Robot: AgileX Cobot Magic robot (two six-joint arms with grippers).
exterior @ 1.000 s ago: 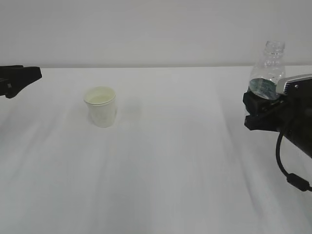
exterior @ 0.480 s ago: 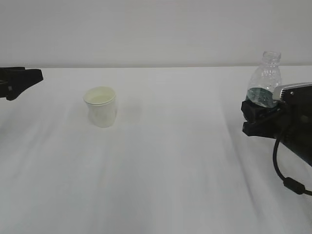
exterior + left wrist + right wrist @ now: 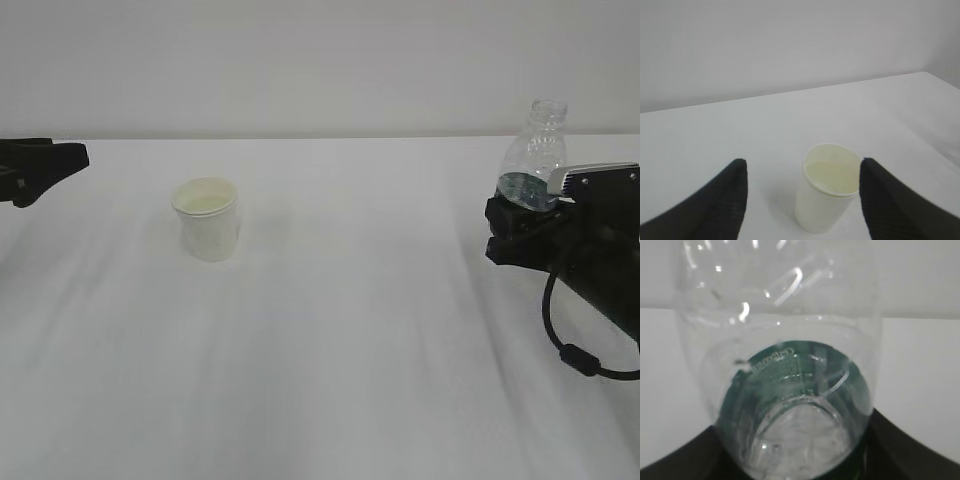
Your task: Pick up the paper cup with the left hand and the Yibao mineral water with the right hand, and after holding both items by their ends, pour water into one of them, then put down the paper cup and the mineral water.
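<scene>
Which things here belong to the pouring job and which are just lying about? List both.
Part of the job: paper cup, water bottle, left claw, right claw.
Just there: white table; nothing else in view.

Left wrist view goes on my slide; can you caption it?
Open black left gripper framing an upright white paper cup on the white table.

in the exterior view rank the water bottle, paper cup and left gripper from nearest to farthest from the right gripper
1. Yibao mineral water: held in the right gripper, far right.
2. Paper cup: standing on the table, left of centre.
3. Left gripper: at the far left edge.
</scene>
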